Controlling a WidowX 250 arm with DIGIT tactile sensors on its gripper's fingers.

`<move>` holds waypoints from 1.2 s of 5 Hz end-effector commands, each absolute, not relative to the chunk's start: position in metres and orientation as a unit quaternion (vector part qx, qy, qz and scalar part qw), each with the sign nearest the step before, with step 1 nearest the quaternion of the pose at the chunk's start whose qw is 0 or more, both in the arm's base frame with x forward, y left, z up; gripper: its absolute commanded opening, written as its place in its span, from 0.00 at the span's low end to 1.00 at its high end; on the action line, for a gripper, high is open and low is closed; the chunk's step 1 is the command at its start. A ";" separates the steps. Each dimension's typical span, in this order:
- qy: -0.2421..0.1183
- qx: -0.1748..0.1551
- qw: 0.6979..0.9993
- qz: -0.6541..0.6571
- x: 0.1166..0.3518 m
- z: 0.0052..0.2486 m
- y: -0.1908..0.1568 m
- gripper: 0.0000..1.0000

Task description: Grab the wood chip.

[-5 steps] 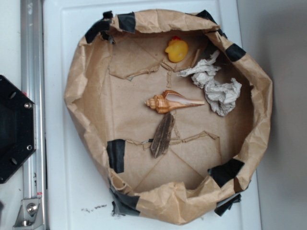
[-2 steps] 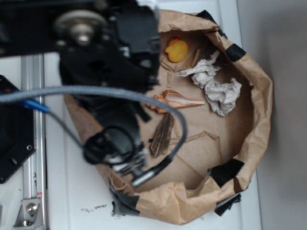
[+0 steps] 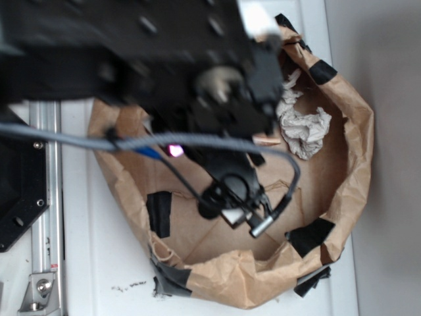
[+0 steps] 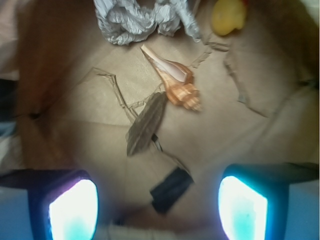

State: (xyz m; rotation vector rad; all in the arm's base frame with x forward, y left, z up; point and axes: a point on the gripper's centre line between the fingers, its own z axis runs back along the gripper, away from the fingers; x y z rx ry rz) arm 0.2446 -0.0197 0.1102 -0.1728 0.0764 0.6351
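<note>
Hanging over the middle of a crumpled brown paper basin (image 3: pixel 355 131), the blurred black arm (image 3: pixel 131 59) hid most of the basin floor in the exterior view, and the end effector (image 4: pixel 157 210) was seen properly only through the wrist camera. There its two fingers (image 4: pixel 72 210) stood wide apart at the bottom corners of the picture, their inner faces glowing pale blue-white, with nothing held between them.

The wood chip (image 4: pixel 146 123) lay flat on the paper floor, above the gap between the fingers and clear of both. It was a dark grey-brown sliver, tapered at the ends, slanting from lower left to upper right. Its upper tip reached up to the broad end of an orange-and-cream seashell (image 4: pixel 172 80); whether the two touched could not be told. A short strip of black tape (image 4: pixel 171 189) sat on the paper just below the chip.

Further back, a wad of crumpled white paper (image 4: pixel 140 17) rested near the basin wall, and a yellow toy duck (image 4: pixel 228 16) sat to its right. In the exterior view the wad (image 3: pixel 302 125) showed just right of the arm, while the chip was hidden beneath it. The basin sat on a white bench (image 3: pixel 85 250)
</note>
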 end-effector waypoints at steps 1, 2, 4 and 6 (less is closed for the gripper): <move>0.029 -0.109 0.954 0.279 0.255 0.056 -0.043 1.00; 0.022 -0.110 0.960 0.255 0.256 0.030 -0.065 1.00; 0.005 -0.098 0.963 0.250 0.255 0.013 -0.074 0.00; -0.015 -0.098 0.962 0.253 0.253 0.034 -0.056 0.00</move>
